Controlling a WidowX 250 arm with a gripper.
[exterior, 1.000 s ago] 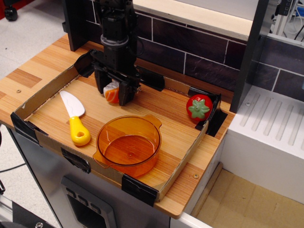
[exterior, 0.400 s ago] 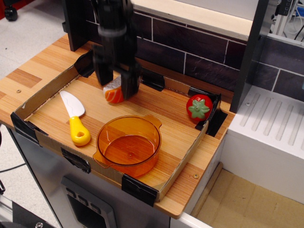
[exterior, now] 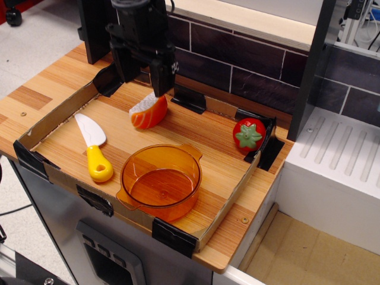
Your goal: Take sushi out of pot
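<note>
The sushi [exterior: 148, 112], a small orange wedge with a white face, lies on the wooden tray floor behind the pot. The pot [exterior: 161, 181], round translucent orange plastic with two small handles, stands at the tray's front and is empty. My gripper [exterior: 142, 76] hangs above and just behind the sushi, open, with its dark fingers [exterior: 159, 77] apart and clear of the sushi.
A white toy knife with a yellow handle [exterior: 94, 148] lies at the left of the tray. A red tomato-like toy with a green top [exterior: 249, 136] sits in the right back corner. Cardboard walls [exterior: 53, 119] edge the tray; a dark tiled wall stands behind.
My gripper has let go of the sushi and risen away from it. The sushi now lies free on the tray floor, tipped slightly to the right.
</note>
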